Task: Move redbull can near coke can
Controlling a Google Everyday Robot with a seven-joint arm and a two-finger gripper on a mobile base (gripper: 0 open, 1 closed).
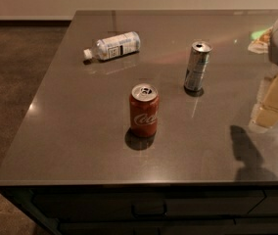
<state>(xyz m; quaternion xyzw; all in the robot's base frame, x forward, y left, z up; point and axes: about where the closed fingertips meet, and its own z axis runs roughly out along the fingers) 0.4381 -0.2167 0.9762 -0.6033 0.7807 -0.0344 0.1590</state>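
**A:** Where is the redbull can (196, 66) sitting?

**B:** It is standing upright on the table (80, 131), behind and to the right of the coke can (144, 110), clearly apart from it.

**A:** How is it going to handle?

**B:** Probably light, thin-walled and slick, so I'm suggesting a gentle hold at mid-body. It is looking slim and silver-grey with darker panels.

**A:** And the gripper (271, 104)?

**B:** It is hanging at the right edge, touching nothing. It is spread wide open.

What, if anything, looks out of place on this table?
Only the clear bottle stands out: it lies on its side at the far left, though no spill shows. The redbull can and coke can stand upright, apart. The claw is at the right edge, away from all three.
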